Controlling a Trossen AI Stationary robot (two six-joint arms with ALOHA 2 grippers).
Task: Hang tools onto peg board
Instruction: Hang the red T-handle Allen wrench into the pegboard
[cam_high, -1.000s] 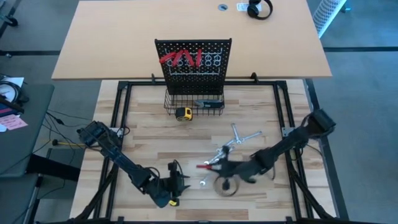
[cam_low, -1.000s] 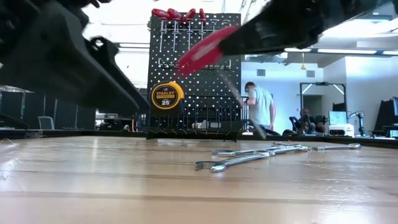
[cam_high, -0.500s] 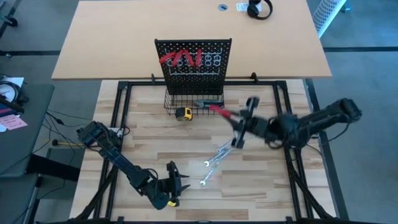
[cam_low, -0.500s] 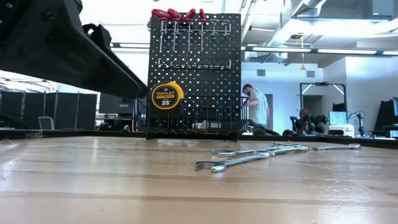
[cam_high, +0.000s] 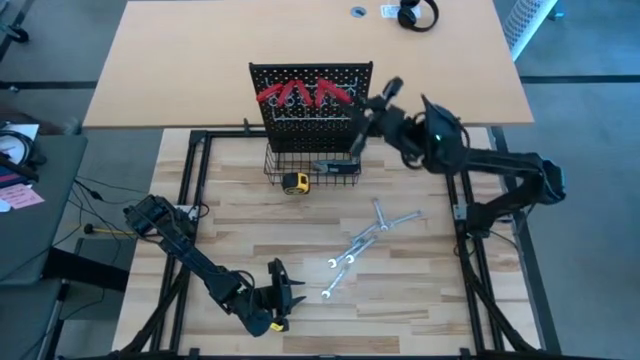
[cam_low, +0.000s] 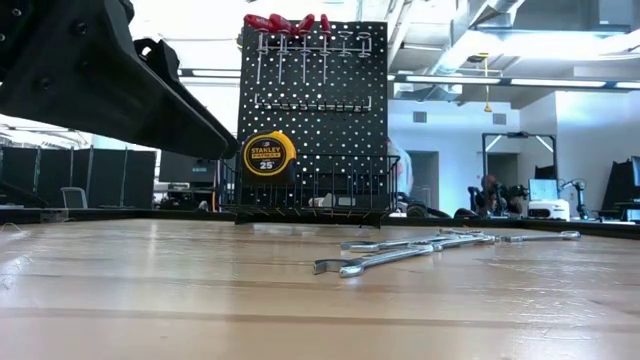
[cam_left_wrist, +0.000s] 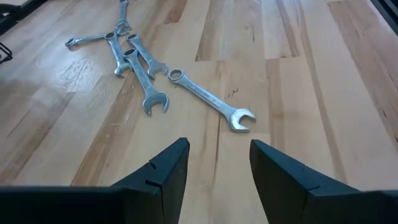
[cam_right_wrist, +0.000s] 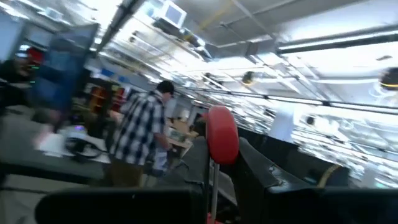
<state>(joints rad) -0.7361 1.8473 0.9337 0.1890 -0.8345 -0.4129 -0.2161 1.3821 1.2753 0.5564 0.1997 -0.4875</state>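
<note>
A: Where is the right gripper?

B: Up at the board, against its right edge, above the basket. Its fingers pinch a red-handled screwdriver; the wrist view shows a red grip standing up between them, with a person in a checked shirt in the room behind.

A: And on the board?

B: More red screwdrivers hang along its top row, left and middle. A yellow tape measure sits by the basket's left front corner.

A: The wrenches?

B: The wrenches lie loose on the table, in front of the board and to its right, well apart from it, several crossing each other.

A: The left gripper?

B: Low at the table's near edge, far in front of the board, its fingers spread with nothing between them. The nearest wrench lies just ahead of it.
</note>
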